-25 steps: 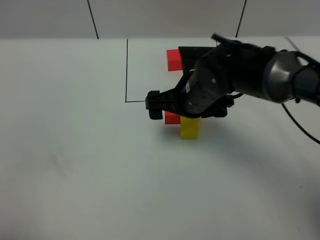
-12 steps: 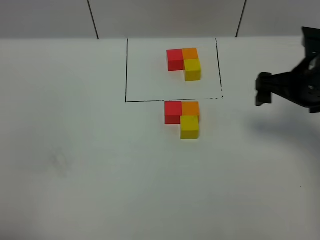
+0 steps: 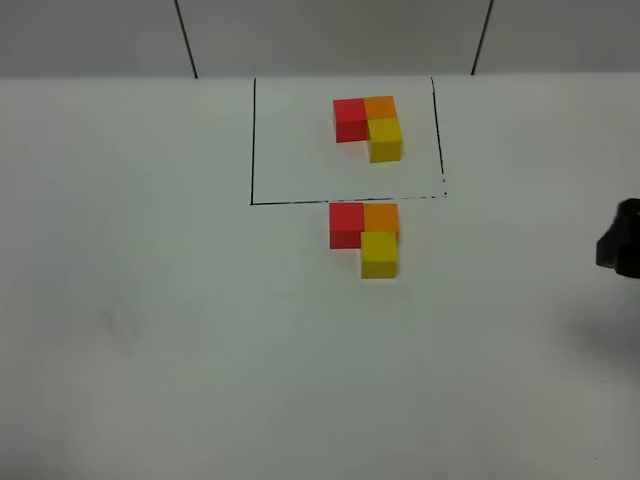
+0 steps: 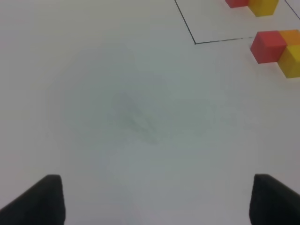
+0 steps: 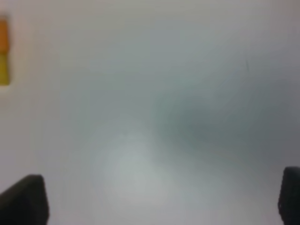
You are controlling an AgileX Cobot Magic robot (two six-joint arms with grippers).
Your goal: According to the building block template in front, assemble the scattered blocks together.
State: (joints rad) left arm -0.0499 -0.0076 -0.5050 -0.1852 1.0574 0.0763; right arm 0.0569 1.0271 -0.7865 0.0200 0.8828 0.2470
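Toward twelve o'clock on the white table (image 3: 150, 350), the building block template (image 3: 368, 126) sits inside its thin black drawn rectangle (image 3: 252, 140): a red cube at its nine o'clock end, an orange cube touching it at three o'clock, and a yellow cube touching the orange one on the six o'clock side. Just outside the frame's near line, at six o'clock of the template, the scattered blocks lie joined in the same L. The red block (image 3: 346, 224) touches the orange block (image 3: 381, 217), and the yellow block (image 3: 379, 255) touches the orange one on its near side. The red block lies just beside the drawn line.

My right gripper (image 5: 159, 199) shows in the high view only as a dark piece at the three o'clock edge, well apart from the blocks. Its two fingertips stand wide apart over bare table with nothing between them, in a blurred wrist picture.

My left gripper (image 4: 152, 199) also has its fingertips spread wide and empty over bare table; from its wrist camera the red and yellow blocks show at the far edge.
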